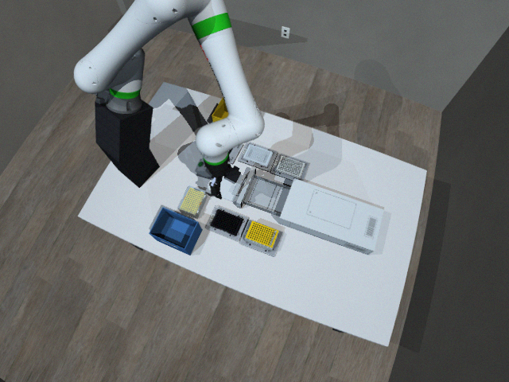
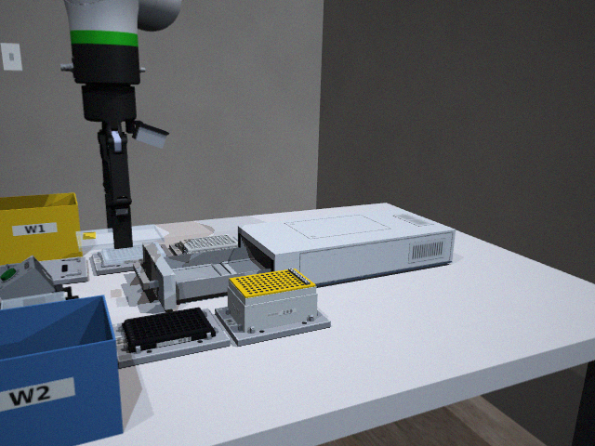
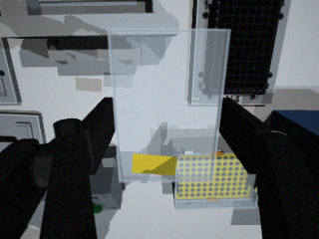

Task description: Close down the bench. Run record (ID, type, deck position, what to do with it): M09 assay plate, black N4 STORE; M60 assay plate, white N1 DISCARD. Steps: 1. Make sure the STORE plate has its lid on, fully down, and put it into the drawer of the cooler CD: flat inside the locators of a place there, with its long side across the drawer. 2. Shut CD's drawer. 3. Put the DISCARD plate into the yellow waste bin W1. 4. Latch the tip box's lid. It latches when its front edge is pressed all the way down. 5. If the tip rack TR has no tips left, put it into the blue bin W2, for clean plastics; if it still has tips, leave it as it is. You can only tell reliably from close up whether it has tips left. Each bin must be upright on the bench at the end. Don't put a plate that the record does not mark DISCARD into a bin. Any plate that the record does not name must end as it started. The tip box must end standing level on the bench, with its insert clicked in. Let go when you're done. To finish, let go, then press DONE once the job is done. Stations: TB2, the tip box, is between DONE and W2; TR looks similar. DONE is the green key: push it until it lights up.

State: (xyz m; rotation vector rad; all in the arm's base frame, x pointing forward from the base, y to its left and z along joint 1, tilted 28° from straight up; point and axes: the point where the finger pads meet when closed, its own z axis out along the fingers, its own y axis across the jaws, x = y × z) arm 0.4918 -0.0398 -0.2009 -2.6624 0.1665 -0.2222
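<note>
My gripper (image 3: pixel 166 113) is shut on a clear plate lid (image 3: pixel 166 105) with a yellow tag (image 3: pixel 155 164) and holds it flat above the bench. In the side view the gripper (image 2: pixel 121 235) hangs left of the cooler drawer, with the lid (image 2: pixel 133 233) at its tips. The black plate (image 1: pixel 227 220) sits uncovered in its deck nest and shows in the wrist view (image 3: pixel 249 45) ahead and to the right of the lid. The tip box (image 1: pixel 192 201) lies under the lid's near end in the wrist view (image 3: pixel 214 181). The cooler's drawer (image 1: pixel 262 192) stands open and empty.
The cooler body (image 1: pixel 328 213) is right of the drawer. Two white plates (image 1: pixel 258 155) (image 1: pixel 289 165) sit behind the drawer. The yellow-topped tip rack (image 1: pixel 262 234) is beside the black plate. The blue bin W2 (image 1: pixel 176 230), the yellow bin W1 (image 2: pixel 38 225) and the green key (image 2: pixel 7 274) are to the left.
</note>
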